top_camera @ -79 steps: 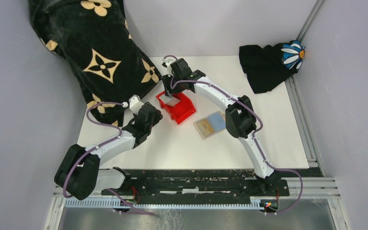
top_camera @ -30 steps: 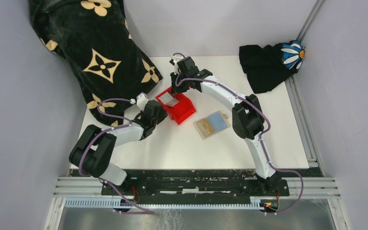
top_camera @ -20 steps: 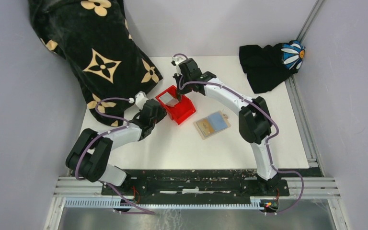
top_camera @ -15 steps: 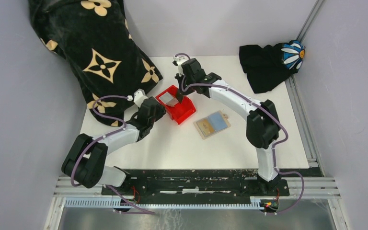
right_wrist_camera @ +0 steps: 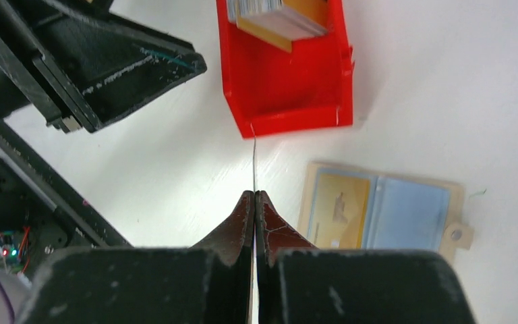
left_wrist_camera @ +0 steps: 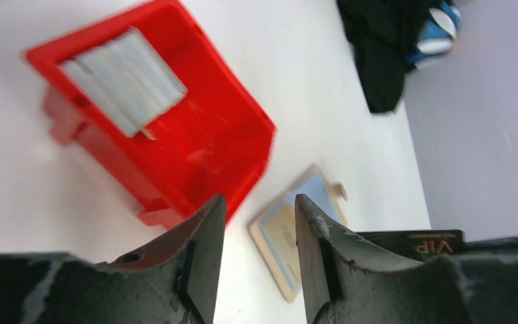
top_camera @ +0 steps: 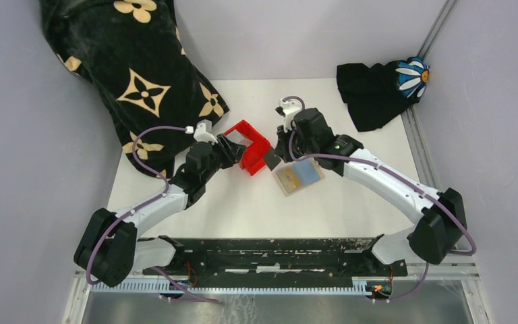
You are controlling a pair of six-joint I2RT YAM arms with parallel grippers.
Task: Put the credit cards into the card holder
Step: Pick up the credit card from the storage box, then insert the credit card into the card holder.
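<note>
Right hand (right_wrist_camera: 254, 196) pinched shut on one credit card (right_wrist_camera: 254, 160) seen edge-on, over the worktop (right_wrist_camera: 175, 169) between the red bin (right_wrist_camera: 286, 94) with its card stack (right_wrist_camera: 260, 10) and the open card holder (right_wrist_camera: 378, 212), left hand (left_wrist_camera: 257, 202) half open, empty, beside bin.

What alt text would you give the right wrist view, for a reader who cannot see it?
The right gripper, shut on a thin credit card seen edge-on, hangs above a white table. Ahead stands a red bin with more cards stacked inside; the tan card holder lies open at lower right.
</note>
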